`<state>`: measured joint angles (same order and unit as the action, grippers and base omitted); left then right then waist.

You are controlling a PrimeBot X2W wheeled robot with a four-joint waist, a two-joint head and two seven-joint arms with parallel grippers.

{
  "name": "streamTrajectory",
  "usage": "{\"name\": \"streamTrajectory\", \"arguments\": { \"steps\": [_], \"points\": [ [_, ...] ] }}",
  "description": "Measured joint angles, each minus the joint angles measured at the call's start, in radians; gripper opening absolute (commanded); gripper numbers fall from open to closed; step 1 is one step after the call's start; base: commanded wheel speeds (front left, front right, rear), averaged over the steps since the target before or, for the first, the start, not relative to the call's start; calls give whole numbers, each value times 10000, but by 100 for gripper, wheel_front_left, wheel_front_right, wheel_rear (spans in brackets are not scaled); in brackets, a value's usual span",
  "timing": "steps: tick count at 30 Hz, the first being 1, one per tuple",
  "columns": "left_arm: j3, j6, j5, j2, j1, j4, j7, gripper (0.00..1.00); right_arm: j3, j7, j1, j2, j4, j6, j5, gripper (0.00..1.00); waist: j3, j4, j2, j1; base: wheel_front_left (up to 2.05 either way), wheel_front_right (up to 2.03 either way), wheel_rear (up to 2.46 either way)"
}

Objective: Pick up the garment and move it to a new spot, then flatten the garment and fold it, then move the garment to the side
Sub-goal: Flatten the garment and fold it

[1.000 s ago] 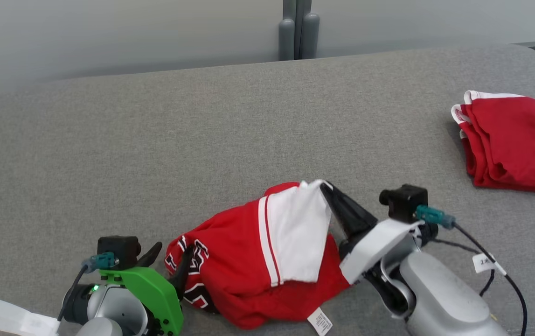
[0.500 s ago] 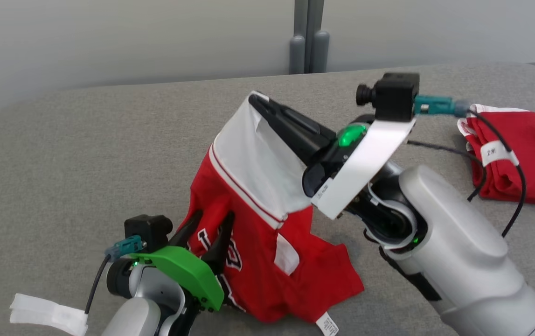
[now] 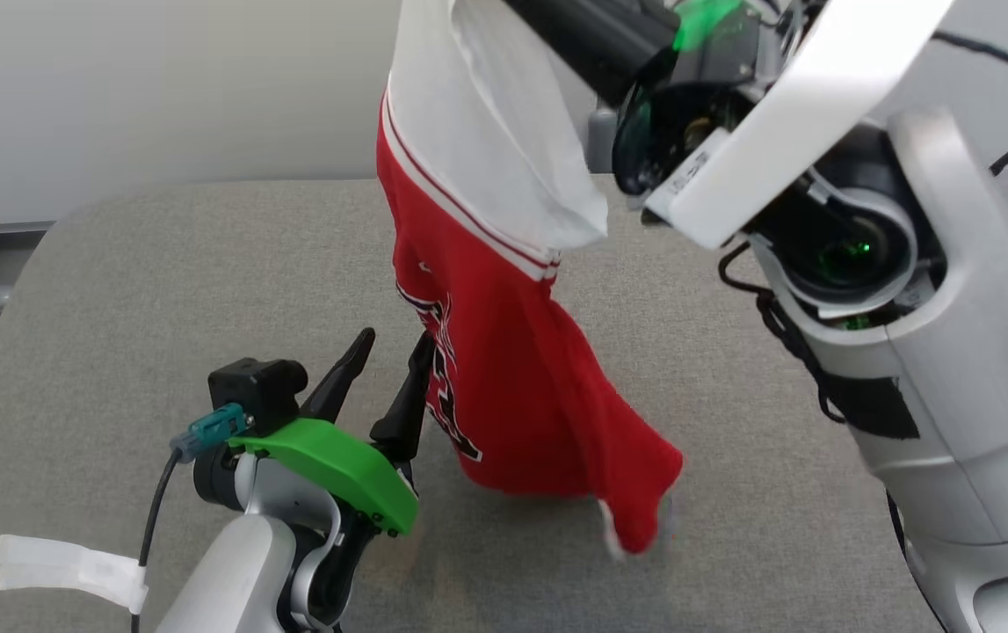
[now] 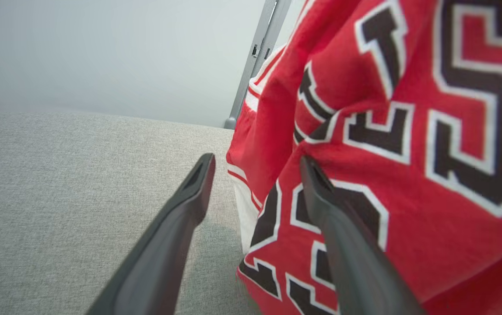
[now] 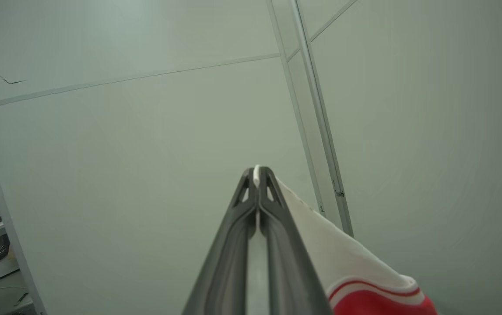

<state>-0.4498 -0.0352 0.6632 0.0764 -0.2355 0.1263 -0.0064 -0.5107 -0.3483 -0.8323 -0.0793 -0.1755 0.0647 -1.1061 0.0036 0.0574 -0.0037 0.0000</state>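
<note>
The right gripper (image 5: pixel 257 171), its long dark fingers clamped together on a white edge, holds the red garment (image 3: pixel 504 369) hanging in a limp, creased column above the grey woven table (image 3: pixel 161 290). The left gripper (image 3: pixel 395 341), fingers spread, sits just left of the cloth.

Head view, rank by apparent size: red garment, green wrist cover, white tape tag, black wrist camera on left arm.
1. red garment, largest by far, though it hangs near the camera.
2. green wrist cover.
3. white tape tag and black wrist camera: too alike to rank.
</note>
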Motion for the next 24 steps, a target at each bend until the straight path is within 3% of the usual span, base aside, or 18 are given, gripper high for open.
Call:
{"name": "streamTrajectory", "arguments": {
  "steps": [5, 10, 15, 24],
  "points": [
    [-21, 12, 29, -6, -325, -19, -46, 100, 859, 123, -919, 132, 182, -980, -21, 0, -89, -214, 0, 0, 0, 0, 0],
    [-44, 12, 27, -15, -736, 48, -29, 100, 1739, 485, -1315, 113, 1256, -1996, 477, 0, -88, -482, 0, 0, 0, 0, 0],
    [-201, 115, 113, -94, -922, 362, 146, 100, 2251, 529, -819, -594, 2431, -1983, 943, 0, 61, -632, 0, 0, 0, 0, 0],
    [-608, 171, 479, -211, -280, 976, 387, 100, 2895, 589, 2369, -1954, 4098, -1983, 1517, 0, 447, -787, 0, 0, 0, 0, 0]
  ]
}}
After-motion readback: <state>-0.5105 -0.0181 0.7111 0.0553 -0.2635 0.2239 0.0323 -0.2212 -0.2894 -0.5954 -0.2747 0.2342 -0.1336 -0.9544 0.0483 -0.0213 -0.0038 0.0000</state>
